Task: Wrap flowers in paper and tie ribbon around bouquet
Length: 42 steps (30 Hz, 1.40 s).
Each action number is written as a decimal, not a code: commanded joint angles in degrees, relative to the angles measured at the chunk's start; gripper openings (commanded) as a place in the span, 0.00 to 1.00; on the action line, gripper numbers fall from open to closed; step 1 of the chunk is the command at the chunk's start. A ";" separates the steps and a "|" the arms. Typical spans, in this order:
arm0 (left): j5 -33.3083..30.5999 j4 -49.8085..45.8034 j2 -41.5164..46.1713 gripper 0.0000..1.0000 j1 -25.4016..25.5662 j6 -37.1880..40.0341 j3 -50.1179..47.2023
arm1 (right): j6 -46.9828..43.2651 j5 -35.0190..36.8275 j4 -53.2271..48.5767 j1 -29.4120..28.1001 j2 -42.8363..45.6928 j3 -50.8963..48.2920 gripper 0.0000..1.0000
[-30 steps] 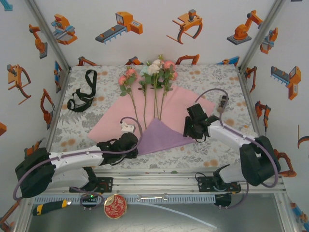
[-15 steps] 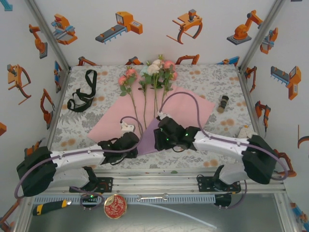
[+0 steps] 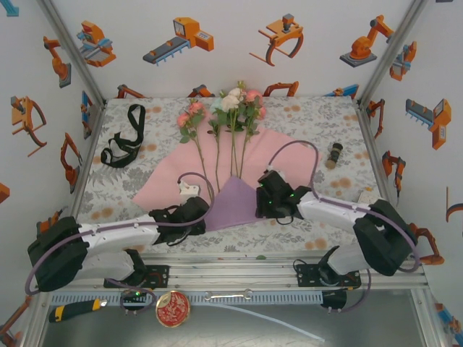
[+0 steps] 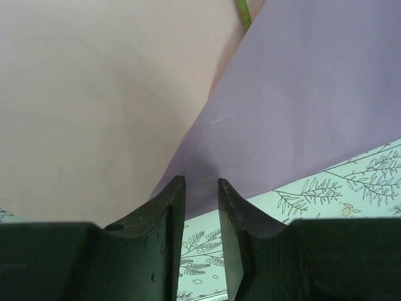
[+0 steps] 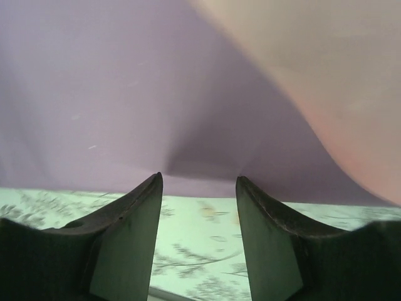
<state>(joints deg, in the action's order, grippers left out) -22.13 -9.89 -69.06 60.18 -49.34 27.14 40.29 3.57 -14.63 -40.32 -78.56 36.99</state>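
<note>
Seeing floral-cloth counter (image 3: 318,116) boxed by white walls (image 3: 217,65) with orange robot prints. Paper (image 3: 282,155) lies centre, lilac corner folded at 6 o'clock. Flowers (image 3: 233,108) on it, heads at 12; ribbon (image 3: 123,144) at 10. Left jaws narrow, right jaws wide, both unclosed at the fold's edge.

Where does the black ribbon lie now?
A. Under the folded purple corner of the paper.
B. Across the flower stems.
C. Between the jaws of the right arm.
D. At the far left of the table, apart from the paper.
D: the ribbon lies in a loose heap at the far left of the table, not touching the paper.
</note>
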 commanded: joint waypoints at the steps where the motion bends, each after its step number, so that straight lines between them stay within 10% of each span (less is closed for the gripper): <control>1: -2.66 -10.63 -0.43 0.32 -0.60 -0.87 -4.27 | -2.11 3.06 -5.71 6.54 3.35 -3.33 0.49; 9: -1.98 -11.60 6.16 0.60 -0.65 1.77 -2.76 | -9.11 -1.04 -12.39 12.74 14.22 0.55 0.52; 15: -8.28 -22.24 16.39 0.74 -2.50 1.63 4.57 | -10.24 0.61 -8.53 -1.90 15.57 7.63 0.52; 18: -6.56 -25.92 21.37 0.74 -11.31 2.16 7.22 | -10.48 -0.45 -3.24 -9.04 7.87 11.79 0.52; 29: 24.53 -13.43 21.71 0.77 -72.30 3.65 -0.40 | -16.48 7.68 -5.84 -15.04 -20.96 31.17 0.53; 42: 34.51 3.82 0.26 0.83 -73.92 3.65 -0.90 | -17.11 9.87 -6.90 -14.81 -26.12 32.49 0.54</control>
<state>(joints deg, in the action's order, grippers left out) 10.09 -8.47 -66.67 -15.05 -45.98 27.53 22.65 11.68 -20.29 -55.53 -103.04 67.94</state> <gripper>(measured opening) 0.830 0.538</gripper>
